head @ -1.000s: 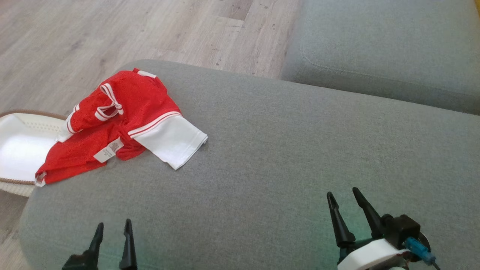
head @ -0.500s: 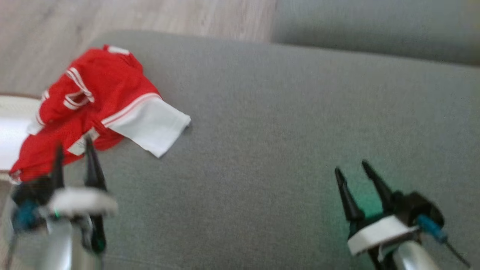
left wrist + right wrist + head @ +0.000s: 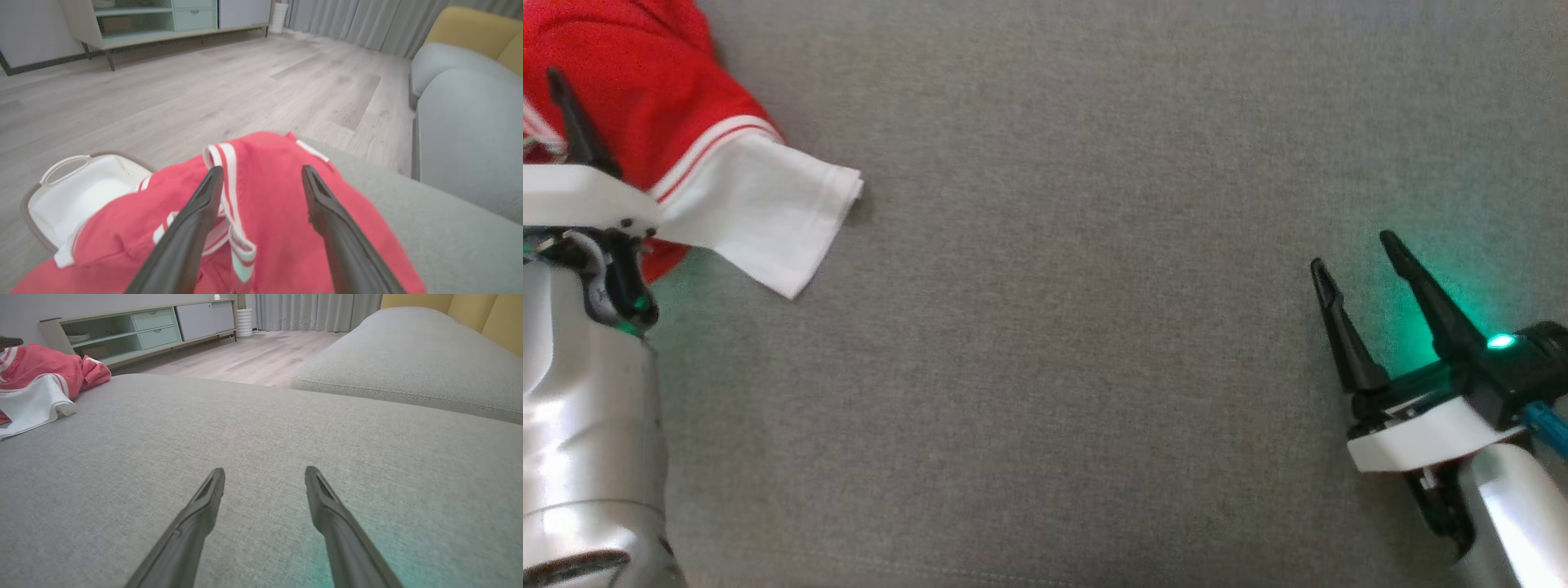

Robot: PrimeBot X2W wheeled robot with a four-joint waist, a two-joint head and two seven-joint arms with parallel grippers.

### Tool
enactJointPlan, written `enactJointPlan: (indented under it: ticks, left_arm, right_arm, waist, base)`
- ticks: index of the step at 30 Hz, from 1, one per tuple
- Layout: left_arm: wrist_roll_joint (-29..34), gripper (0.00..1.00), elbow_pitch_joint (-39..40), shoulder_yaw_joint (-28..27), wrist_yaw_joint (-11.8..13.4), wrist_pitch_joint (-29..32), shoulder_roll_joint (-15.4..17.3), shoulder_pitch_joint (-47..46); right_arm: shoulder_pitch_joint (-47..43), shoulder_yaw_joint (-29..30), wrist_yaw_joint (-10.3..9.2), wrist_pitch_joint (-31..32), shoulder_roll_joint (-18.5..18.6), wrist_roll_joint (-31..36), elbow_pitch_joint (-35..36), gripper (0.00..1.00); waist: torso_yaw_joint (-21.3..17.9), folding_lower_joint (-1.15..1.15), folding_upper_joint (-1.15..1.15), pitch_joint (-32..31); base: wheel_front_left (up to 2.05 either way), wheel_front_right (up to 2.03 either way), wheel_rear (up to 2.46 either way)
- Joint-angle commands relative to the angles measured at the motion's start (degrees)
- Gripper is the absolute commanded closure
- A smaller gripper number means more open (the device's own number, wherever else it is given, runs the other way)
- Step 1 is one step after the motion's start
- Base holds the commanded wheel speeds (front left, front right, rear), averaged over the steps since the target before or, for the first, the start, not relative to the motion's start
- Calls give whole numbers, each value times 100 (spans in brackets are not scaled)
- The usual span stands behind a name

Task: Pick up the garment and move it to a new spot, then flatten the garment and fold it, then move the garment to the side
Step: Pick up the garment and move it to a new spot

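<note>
Grey sofa cushion [image 3: 1094, 367], coarse flat weave. The left wrist view adds a pale plank floor [image 3: 204, 90] and a white basket [image 3: 61, 167] below the cushion's edge. Garment [image 3: 637, 90]: crumpled red mesh, white stripes, white sleeve, at the cushion's left end. Left gripper [image 3: 261, 173] spread over it, grasping nothing; right gripper [image 3: 1349, 251] spread, empty, well apart.

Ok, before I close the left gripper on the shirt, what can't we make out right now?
Head view: most of the shirt is cut off by the top and left edges, and the left arm covers more.
Left wrist view: whether the left gripper touches the cloth; its fingers hide the fabric under them.
Left wrist view: the white basket is partly under the shirt.
</note>
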State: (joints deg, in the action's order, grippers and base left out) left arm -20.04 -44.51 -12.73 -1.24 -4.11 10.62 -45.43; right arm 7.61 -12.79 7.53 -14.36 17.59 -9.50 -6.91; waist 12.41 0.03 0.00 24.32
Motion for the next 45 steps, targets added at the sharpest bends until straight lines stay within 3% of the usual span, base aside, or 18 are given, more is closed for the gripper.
enactJointPlan:
  ticks: [1,4,7,18,19,20,22,30,37,39,45]
  left_arm:
    - [60,0,-74,-148,109,11,394,-153]
    - [84,0,-553,-199,321,-65,501,-352]
    - [83,0,-930,-188,349,-114,551,-443]
    - [-81,0,-1925,-41,-97,-127,376,-713]
    - [-121,12,-1985,-53,-148,-145,359,-743]
    - [-121,51,-2039,-34,-178,-169,357,-768]
    - [-148,100,-2127,-7,-265,-224,328,-824]
    - [-126,100,-2224,104,-419,-647,478,-968]
    - [-65,100,-1842,318,-564,-889,707,-1097]
    - [-92,100,-1619,419,-597,-861,730,-1126]
    - [-670,100,237,1296,-623,-26,718,-750]
  right_arm:
    - [-71,-73,-4,-63,127,23,279,0]
    - [-148,-27,-4,-63,165,34,434,0]
    - [-213,-7,-4,-63,159,43,514,0]
    - [-246,-110,-4,-63,206,49,556,0]
    - [-243,-112,-4,-63,216,46,555,0]
    - [-244,-113,-4,-63,225,45,553,0]
    - [-249,-112,-4,-63,236,40,542,0]
    - [-216,-223,-4,-63,92,7,417,0]
    - [-222,-337,-4,-63,-212,-80,215,0]
    - [-235,-335,-4,-63,-304,-107,166,0]
    - [-269,-421,-4,-63,-602,-132,-70,0]
  waist:
    - [-143,-3,0,264]
    - [-162,-3,0,309]
    - [-173,-3,0,317]
    - [-175,-3,0,342]
    - [-180,-3,0,342]
    - [-187,-3,0,340]
    - [-204,-3,0,327]
    - [-357,-3,0,42]
    - [-599,-3,0,-558]
    - [-674,-3,0,-744]
    - [-990,-3,0,-1378]
  base:
    - [0,0,0]
    - [0,0,0]
    - [0,0,0]
    - [0,0,0]
    - [0,0,0]
    - [0,0,0]
    - [0,0,0]
    - [0,0,0]
    - [0,0,0]
    - [0,0,0]
    - [0,0,0]
